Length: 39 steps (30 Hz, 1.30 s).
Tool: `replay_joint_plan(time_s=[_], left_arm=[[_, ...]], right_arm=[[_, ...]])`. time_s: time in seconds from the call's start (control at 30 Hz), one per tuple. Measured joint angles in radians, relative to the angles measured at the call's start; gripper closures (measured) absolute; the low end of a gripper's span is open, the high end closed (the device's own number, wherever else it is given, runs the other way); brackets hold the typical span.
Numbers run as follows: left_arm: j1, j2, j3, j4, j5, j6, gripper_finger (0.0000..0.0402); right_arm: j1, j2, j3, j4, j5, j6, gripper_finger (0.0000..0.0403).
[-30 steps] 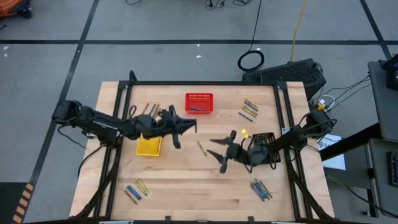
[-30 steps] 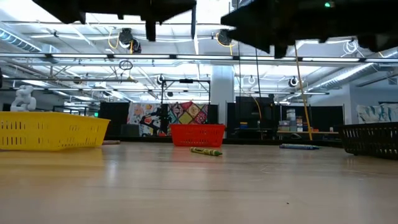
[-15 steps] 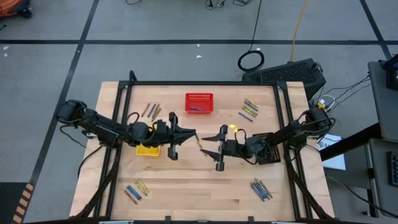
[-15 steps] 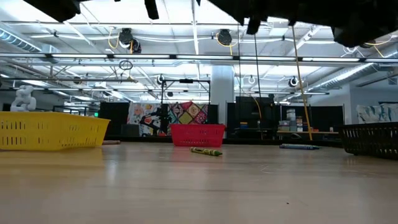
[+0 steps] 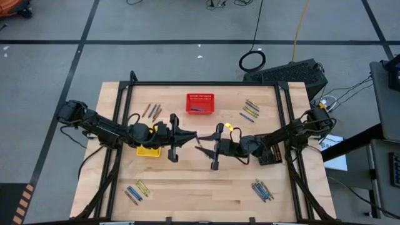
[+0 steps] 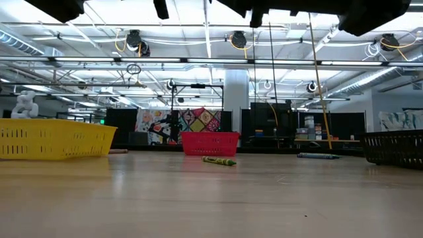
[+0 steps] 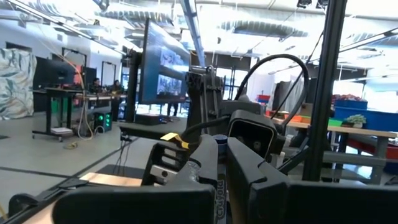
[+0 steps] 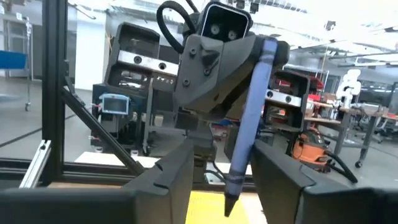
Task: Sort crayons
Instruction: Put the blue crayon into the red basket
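Above the table's middle, my left gripper [image 5: 194,134] is shut on a blue crayon [image 8: 249,124]. My right gripper [image 5: 206,145] faces it from the right. Its open fingers stand on either side of the crayon's pointed end [image 8: 231,199], and no touch shows. A yellow-green crayon [image 6: 219,160] lies flat on the wood below them. Red basket [image 5: 200,104], yellow basket [image 5: 149,150] and black basket [image 5: 270,152] stand on the table. The yellow one is partly under my left arm, the black one partly under my right arm. My left gripper pinches the blue crayon's paper-wrapped shaft [image 7: 221,190] between its two fingers. The crayon lies across the fingertips and slants down toward the table's near edge. The fingers come nearly level from the table's left. The crayon is lifted clear of the table.
Loose crayons lie in small heaps: brown ones [image 5: 152,110] at the far left, mixed ones at the far right [image 5: 251,109], near left [image 5: 136,190] and near right [image 5: 262,189]. A dark frame [image 5: 282,119] borders the table.
My right gripper has risen and moved toward the table's left until its fingers flank the crayon's pointed end. My left gripper, still shut on the crayon, first swung slightly toward the near edge, then kept still.
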Motion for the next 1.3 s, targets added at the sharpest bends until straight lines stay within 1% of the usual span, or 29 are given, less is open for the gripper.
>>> replay_joint_plan(time_s=[0.13, 0.27, 0.33, 0.4, 0.47, 0.53, 0.63, 0.77, 0.83, 0.9, 0.97, 1.1, 1.2, 1.3], left_arm=[[0.0, 0.0, 0.0, -0.007, 0.002, 0.0, 0.0395], [0.0, 0.0, 0.001, -0.017, 0.003, 0.0, 0.0395], [0.0, 0.0, 0.001, -0.028, 0.003, 0.004, 0.0395], [0.001, -0.004, 0.001, -0.056, 0.003, 0.03, 0.0388], [0.001, -0.029, 0.001, -0.128, -0.003, 0.048, 0.0369], [0.001, -0.069, 0.001, -0.211, -0.03, 0.051, 0.034], [0.002, -0.162, 0.001, -0.381, -0.119, 0.05, 0.029], [0.001, -0.293, 0.001, -0.653, -0.231, 0.044, 0.0237], [0.001, -0.353, 0.001, -0.757, -0.264, 0.022, 0.0221], [0.001, -0.397, 0.001, -0.831, -0.294, -0.005, 0.0214], [0.001, -0.428, 0.001, -0.889, -0.343, -0.009, 0.0213], [0.001, -0.446, 0.001, -0.971, -0.431, -0.008, 0.0213], [0.001, -0.446, 0.001, -1.034, -0.488, -0.003, 0.0213], [0.002, -0.441, 0.001, -1.079, -0.544, -0.001, 0.0213]], right_arm=[[0.0, 0.0, 0.0, -0.001, 0.004, -0.011, 0.0296], [0.0, 0.0, 0.0, -0.009, 0.013, -0.014, 0.0338], [0.002, 0.0, 0.0, -0.017, 0.04, -0.014, 0.0363], [0.007, 0.0, 0.0, -0.044, 0.089, -0.012, 0.0387], [0.012, -0.007, 0.0, -0.1, 0.135, -0.012, 0.0396], [0.012, -0.023, 0.002, -0.197, 0.158, 0.025, 0.0394], [-0.011, -0.065, 0.002, -0.44, 0.147, 0.133, 0.0395], [-0.1, -0.131, 0.013, -0.805, 0.093, 0.296, 0.04], [-0.168, -0.144, 0.048, -0.979, 0.014, 0.357, 0.04], [-0.245, -0.14, 0.104, -1.128, -0.09, 0.363, 0.04], [-0.321, -0.117, 0.174, -1.224, -0.17, 0.309, 0.04], [-0.458, -0.035, 0.322, -1.349, -0.252, 0.147, 0.04], [-0.547, 0.048, 0.431, -1.403, -0.319, 0.059, 0.04], [-0.619, 0.144, 0.514, -1.407, -0.386, -0.038, 0.04]])
